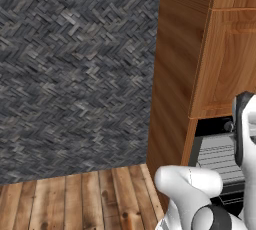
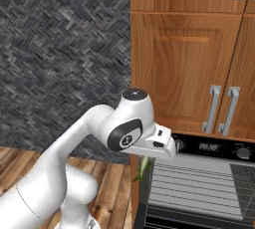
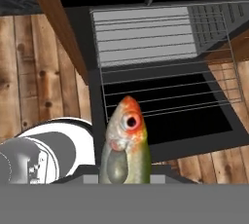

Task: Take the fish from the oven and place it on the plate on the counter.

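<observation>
My gripper (image 2: 148,157) is shut on the fish (image 3: 125,146), a slim olive-green body with an orange-red head. In the hand view the fish rises between the jaws, head pointing away from the hand. From the right base view its green tail end (image 2: 143,168) hangs below the hand, just left of the oven's (image 2: 209,148) front. The black oven (image 3: 146,33) stands open, and a silver wire rack (image 3: 170,86) reaches out over its lowered door. The plate and the counter are out of view.
Wooden cabinet doors (image 2: 184,63) with metal handles hang above the oven, and a tall wooden side panel (image 1: 172,84) stands at its left. Behind lies a grey woven-pattern wall (image 1: 75,74). Plank floor (image 1: 75,199) stretches to the left of the cabinet.
</observation>
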Controlling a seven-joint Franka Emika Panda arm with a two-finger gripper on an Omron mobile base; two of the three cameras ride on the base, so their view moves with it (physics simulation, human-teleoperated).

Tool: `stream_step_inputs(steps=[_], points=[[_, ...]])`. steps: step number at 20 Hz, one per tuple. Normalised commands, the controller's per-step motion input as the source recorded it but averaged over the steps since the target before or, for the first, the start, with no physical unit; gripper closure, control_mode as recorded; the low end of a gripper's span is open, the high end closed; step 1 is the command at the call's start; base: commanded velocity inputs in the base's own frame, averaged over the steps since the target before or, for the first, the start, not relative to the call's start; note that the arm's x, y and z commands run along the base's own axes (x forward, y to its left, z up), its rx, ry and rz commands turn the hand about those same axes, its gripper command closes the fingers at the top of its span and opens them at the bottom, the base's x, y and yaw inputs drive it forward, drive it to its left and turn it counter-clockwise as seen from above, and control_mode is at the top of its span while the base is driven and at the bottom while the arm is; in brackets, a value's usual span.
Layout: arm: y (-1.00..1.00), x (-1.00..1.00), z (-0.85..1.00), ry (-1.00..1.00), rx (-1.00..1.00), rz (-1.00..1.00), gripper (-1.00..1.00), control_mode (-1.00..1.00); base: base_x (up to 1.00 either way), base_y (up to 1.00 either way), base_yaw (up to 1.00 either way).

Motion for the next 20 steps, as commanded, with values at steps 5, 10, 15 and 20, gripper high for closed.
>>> stream_step_inputs(steps=[5, 10, 15, 20], points=[[0.76, 0.39, 0.18, 0.00, 0.09, 0.00, 1.00, -1.00, 0.00, 0.00, 0.00], [0.91, 0.15, 0.00, 0.00, 0.04, 0.00, 1.00, -1.00, 0.00, 0.00, 0.00], [1.00, 0.07, 0.00, 0.00, 0.00, 0.00, 1.00, -1.00, 0.00, 0.00, 0.00], [0.51, -0.02, 0.00, -0.06, 0.00, 0.00, 1.00, -1.00, 0.00, 0.00, 0.00]])
